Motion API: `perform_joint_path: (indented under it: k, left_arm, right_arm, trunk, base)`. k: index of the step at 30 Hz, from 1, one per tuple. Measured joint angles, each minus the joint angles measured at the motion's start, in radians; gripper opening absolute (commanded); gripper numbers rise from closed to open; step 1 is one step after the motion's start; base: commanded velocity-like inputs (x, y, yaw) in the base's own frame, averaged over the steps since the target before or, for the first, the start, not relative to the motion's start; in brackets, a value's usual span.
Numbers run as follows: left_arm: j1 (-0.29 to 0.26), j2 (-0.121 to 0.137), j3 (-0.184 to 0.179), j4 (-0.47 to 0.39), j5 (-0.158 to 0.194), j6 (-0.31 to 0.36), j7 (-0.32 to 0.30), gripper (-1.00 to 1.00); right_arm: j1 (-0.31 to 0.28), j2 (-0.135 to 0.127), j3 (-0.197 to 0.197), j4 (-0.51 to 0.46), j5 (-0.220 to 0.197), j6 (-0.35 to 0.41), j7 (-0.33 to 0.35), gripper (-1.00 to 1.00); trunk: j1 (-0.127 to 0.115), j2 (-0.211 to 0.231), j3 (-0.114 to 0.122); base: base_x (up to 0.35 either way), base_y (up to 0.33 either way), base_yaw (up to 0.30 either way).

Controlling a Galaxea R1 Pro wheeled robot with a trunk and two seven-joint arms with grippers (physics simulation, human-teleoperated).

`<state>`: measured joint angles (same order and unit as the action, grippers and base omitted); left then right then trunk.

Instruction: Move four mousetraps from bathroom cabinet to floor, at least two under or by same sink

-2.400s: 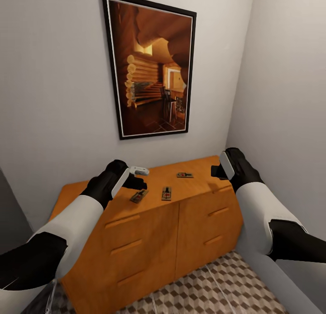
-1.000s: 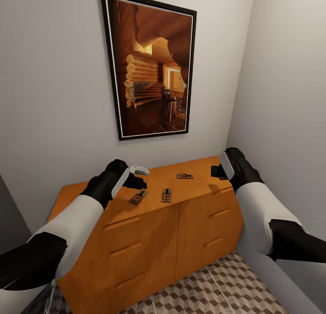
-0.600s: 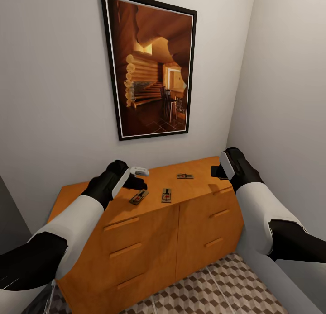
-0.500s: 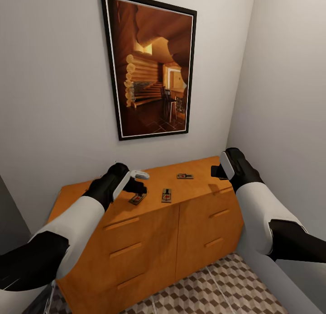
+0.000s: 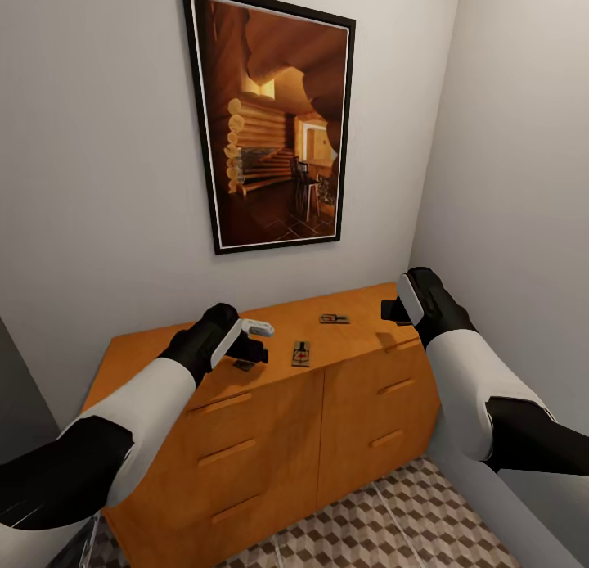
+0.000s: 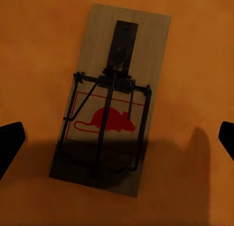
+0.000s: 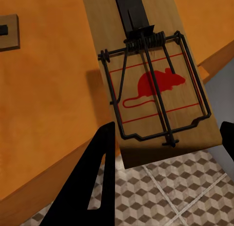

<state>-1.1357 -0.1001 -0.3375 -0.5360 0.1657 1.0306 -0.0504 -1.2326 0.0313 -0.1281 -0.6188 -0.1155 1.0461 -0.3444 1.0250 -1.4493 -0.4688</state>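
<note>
Orange cabinet [image 5: 270, 404] top, mousetraps [image 5: 302, 353] flat on it

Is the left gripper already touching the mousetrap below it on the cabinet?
Apart. In the left wrist view the fingertips of the left gripper sit at the picture's two edges, and bare cabinet top shows between each and the mousetrap.

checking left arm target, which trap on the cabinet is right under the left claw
The leftmost trap, mostly hidden beneath the left claw; the middle trap and far trap lie uncovered to its right.
</note>
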Motion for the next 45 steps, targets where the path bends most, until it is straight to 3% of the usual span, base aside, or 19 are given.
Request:
perform_joint_path:
  k: [43,44,45]
  left_arm:
    - [-0.001,0.003,-0.001,0.037,0.011,-0.004,0.002,1.0]
    - [-0.001,0.003,0.0,0.037,0.011,-0.004,0.002,-1.0]
    - [-0.001,0.003,0.0,0.037,0.01,-0.004,0.001,-1.0]
  right_arm:
    - [0.0,0.0,0.0,0.0,-0.002,0.0,0.0,-1.0]
    - [0.0,0.0,0.0,0.0,-0.002,0.0,0.0,-1.0]
    - [0.0,0.0,0.0,0.0,-0.001,0.0,0.0,-1.0]
  trunk:
    - [0.0,0.0,0.0]
    - [0.0,0.0,0.0]
    - [0.0,0.0,0.0]
  base:
    - [0.0,0.0,0.0]
    - [0.0,0.0,0.0]
    - [0.0,0.0,0.0]
